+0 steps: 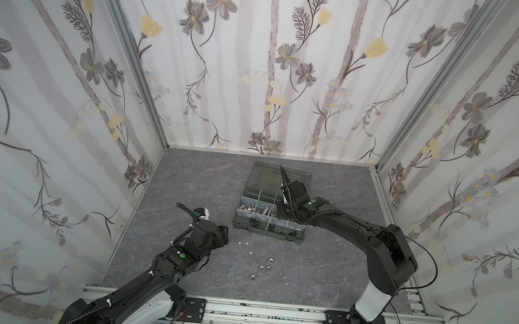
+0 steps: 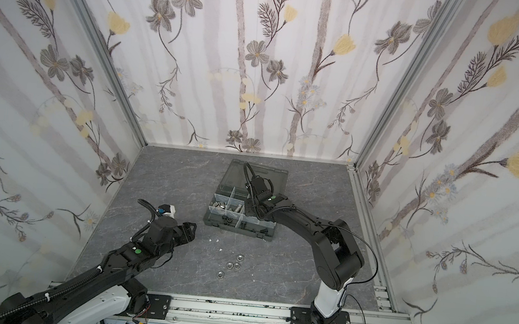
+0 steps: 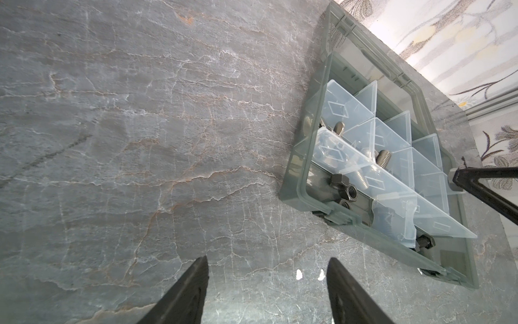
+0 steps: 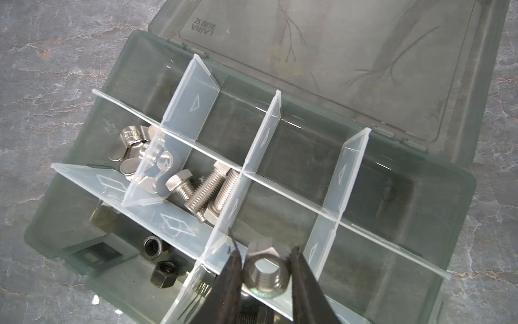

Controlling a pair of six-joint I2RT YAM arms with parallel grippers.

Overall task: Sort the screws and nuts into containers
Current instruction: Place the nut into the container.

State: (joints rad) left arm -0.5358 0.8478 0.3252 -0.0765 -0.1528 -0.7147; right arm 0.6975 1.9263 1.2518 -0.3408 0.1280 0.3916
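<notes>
On my left, over the grey table [image 1: 201, 180], my left gripper [image 3: 267, 262] hangs with its fingers spread wide and nothing between them. Next along, four loose nuts [image 1: 261, 268] lie on the table in front of the organiser case [image 1: 277, 236], lid open, where silver screws [image 4: 207, 190] share one compartment and black nuts [image 4: 152, 246] sit in another. And over the case on the right, my right gripper [image 4: 264, 248] pinches a silver nut [image 4: 265, 270] just above the dividers [image 4: 263, 134].
</notes>
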